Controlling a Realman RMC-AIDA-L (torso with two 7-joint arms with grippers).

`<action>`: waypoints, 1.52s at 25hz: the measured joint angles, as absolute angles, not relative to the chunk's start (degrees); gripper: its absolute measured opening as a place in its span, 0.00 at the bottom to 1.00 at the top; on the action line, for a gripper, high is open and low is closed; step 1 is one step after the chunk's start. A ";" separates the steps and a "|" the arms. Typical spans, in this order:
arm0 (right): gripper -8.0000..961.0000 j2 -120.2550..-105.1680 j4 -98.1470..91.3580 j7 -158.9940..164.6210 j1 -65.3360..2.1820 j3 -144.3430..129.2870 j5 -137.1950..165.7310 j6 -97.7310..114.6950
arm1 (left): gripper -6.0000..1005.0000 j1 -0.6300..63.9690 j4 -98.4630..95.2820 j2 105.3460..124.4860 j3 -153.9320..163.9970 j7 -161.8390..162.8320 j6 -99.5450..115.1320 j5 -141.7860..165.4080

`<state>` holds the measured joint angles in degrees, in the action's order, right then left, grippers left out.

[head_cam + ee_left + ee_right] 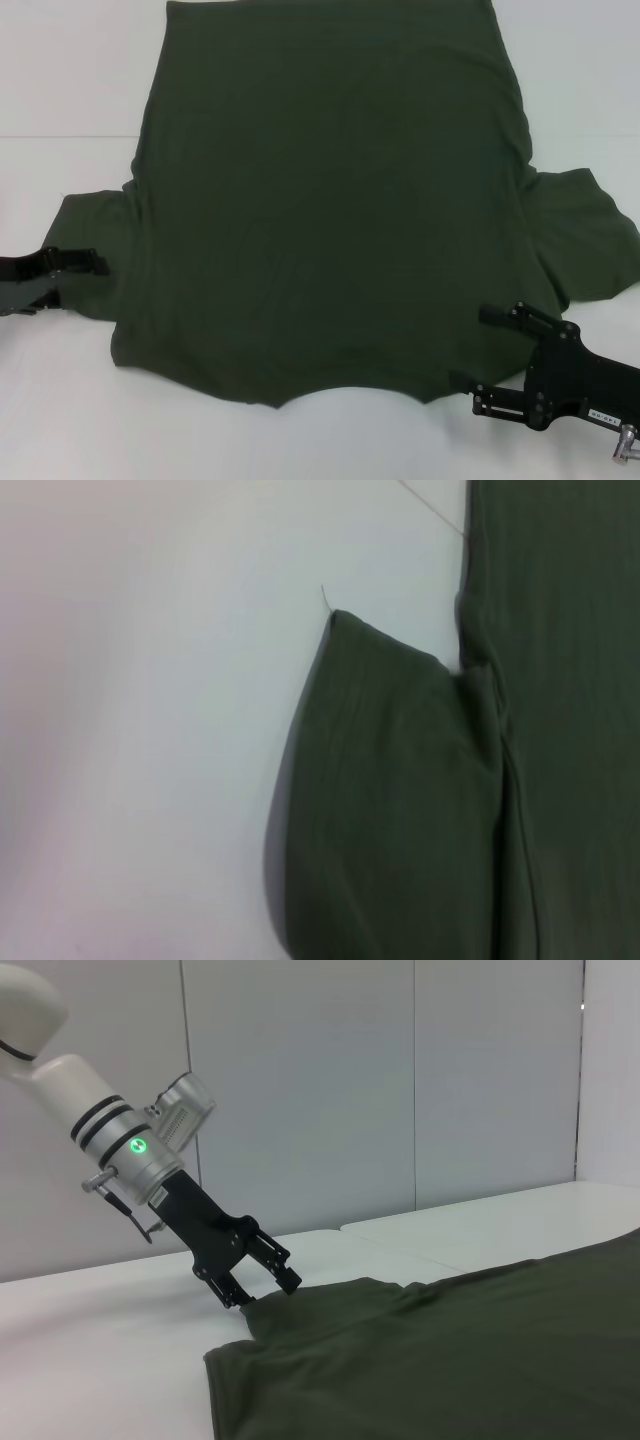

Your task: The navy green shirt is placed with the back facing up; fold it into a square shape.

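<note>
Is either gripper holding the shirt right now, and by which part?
Left gripper is at the shirt's left sleeve edge; whether it has a grip cannot be told. Right gripper is open by the collar corner, holding nothing.

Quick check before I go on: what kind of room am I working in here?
Probably a lab or test room, not a home: the dark olive-green shirt lies on a bare white table, plain grey wall panels stand behind, and nothing domestic shows.

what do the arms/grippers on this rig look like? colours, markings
Both grippers, left gripper and right gripper, are matte black, angular linkage fingers. In the right wrist view the left arm is glossy white, then a silver wrist with black bands, a green-lit ring and a thin black cable.
</note>
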<state>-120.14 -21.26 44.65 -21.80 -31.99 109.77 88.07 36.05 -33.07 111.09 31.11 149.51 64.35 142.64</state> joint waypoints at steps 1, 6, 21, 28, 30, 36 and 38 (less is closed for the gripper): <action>0.98 -120.15 -21.26 44.65 -21.80 -31.99 109.77 88.07 | 0.87 36.11 -33.05 111.09 31.11 149.55 64.33 142.64; 0.98 -120.14 -21.26 44.62 -21.88 -31.99 109.77 88.17 | 0.82 36.41 -33.04 111.09 31.33 150.12 64.26 142.60; 0.98 -120.23 -21.18 44.62 -22.08 -31.90 109.77 88.32 | 0.41 36.65 -33.17 111.18 34.42 149.12 61.56 143.29; 0.98 -120.24 -21.18 44.66 -22.19 -31.90 109.77 88.31 | 0.23 36.51 -33.29 111.18 34.30 147.66 61.45 143.01; 0.98 -120.23 -21.18 44.70 -22.33 -31.90 109.77 88.30 | 0.17 36.50 -33.31 111.17 34.20 147.00 61.45 142.88; 0.98 -120.23 -21.18 44.79 -22.54 -31.90 109.77 88.22 | 0.04 36.61 -33.38 111.29 34.02 145.00 61.55 142.53; 0.98 -120.23 -21.18 44.81 -22.60 -31.90 109.77 88.21 | 0.02 36.62 -33.52 111.32 33.99 144.48 61.58 142.27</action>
